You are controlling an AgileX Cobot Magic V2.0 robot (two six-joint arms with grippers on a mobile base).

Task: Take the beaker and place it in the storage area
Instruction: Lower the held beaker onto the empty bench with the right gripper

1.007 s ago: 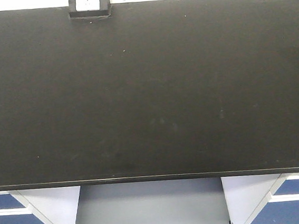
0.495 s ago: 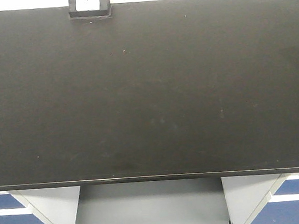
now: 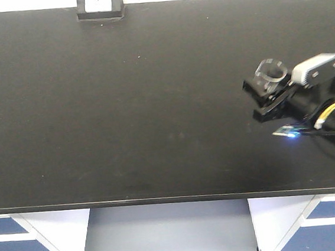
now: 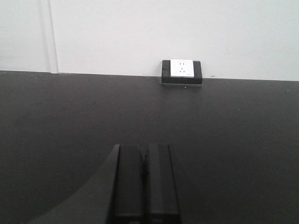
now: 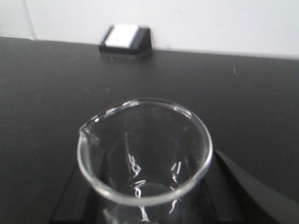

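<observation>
The right gripper (image 3: 261, 97) is out at about 3 o'clock in the front view, over the storage area (image 3: 124, 106), that wide matte-black benchtop. It's clamped on the beaker (image 3: 271, 71), with a black finger on either side of the glass. The mouth faces up, so the beaker is upright or near enough. The silver wrist camera (image 3: 315, 68) sits just beside the beaker toward 3 o'clock. There's also a little blue-white light (image 3: 287, 132) glowing under the arm, roughly 5 o'clock from the glass. I honestly can't tell whether the beaker's base touches the bench or hangs just above it.

The right wrist view is basically all beaker (image 5: 145, 154). It's clear glass with a round rim, and the pouring lip is at about 9 o'clock on the rim. The black fingers (image 5: 243, 186) hug it low on both sides. The socket box (image 5: 125, 39) shows up blurry at 11 o'clock, at the back edge against the white wall (image 5: 210, 18), well apart from the beaker.

The left gripper (image 4: 144, 150) is at 6 o'clock in its own wrist view, with its two fingers pressed flat against each other and no gap. It's low over the same black top, and the socket box (image 4: 181, 71) is up around 12 to 1 o'clock.

Back in the front view, the socket box (image 3: 100, 4) is at 11 o'clock. Blue-and-white cabinets (image 3: 25, 246) peek out under the front edge at 7 and 5 o'clock.
</observation>
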